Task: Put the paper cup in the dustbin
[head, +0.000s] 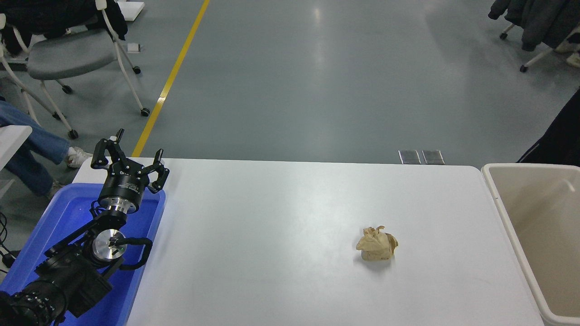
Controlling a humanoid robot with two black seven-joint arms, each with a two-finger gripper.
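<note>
The beige dustbin (498,199) stands at the table's right edge, cut off by the picture's right side. Its visible inside shows only bare walls. The paper cup is out of view. My right gripper and arm are out of view. My left gripper (129,156) is parked at the lower left above the blue tray, its fingers spread open and empty.
A crumpled tan paper ball (377,244) lies on the white table (272,235), right of the middle. A shallow blue tray (68,213) sits at the table's left end under my left arm. Chairs and a seated person's legs (27,149) are at the far left.
</note>
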